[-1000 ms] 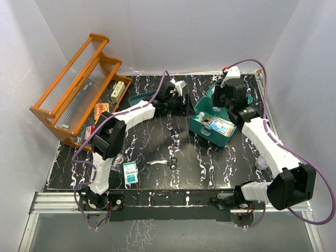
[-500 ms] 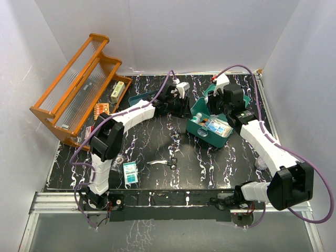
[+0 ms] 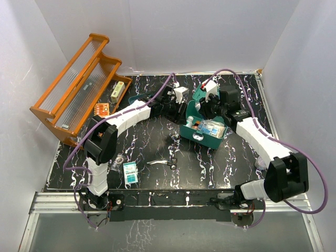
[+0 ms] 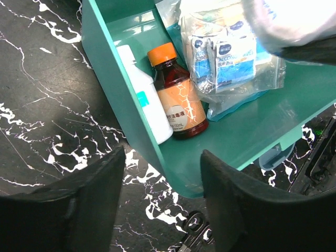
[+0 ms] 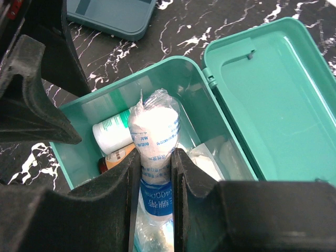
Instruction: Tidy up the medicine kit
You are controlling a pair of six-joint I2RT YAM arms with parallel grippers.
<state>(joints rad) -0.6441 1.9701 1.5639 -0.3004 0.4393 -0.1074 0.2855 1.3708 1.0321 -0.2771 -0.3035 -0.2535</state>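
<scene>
The medicine kit (image 3: 201, 137) is a teal box standing open, its hinged lid (image 5: 273, 94) folded back. In the left wrist view its floor (image 4: 247, 131) holds a white bottle (image 4: 149, 105), a brown bottle with an orange cap (image 4: 178, 94) and a clear bag of sachets (image 4: 231, 58). My left gripper (image 4: 163, 202) is open and straddles the kit's near corner, one finger outside the wall and one over the box. Above the box interior, my right gripper (image 5: 156, 157) is shut on a plastic-wrapped white bandage roll (image 5: 155, 123).
An orange wooden rack (image 3: 79, 86) stands at the back left, with a cream box (image 3: 117, 90) and an orange packet (image 3: 102, 109) beside it. A dark teal tray (image 3: 137, 98) lies behind the left arm. Scissors (image 3: 167, 163) and a small green-white pack (image 3: 129, 171) lie near the front.
The kit has slid left and slightly nearer, with both grippers moving left along with it. The left gripper narrowed and then widened again. The right gripper still holds the bandage roll.
</scene>
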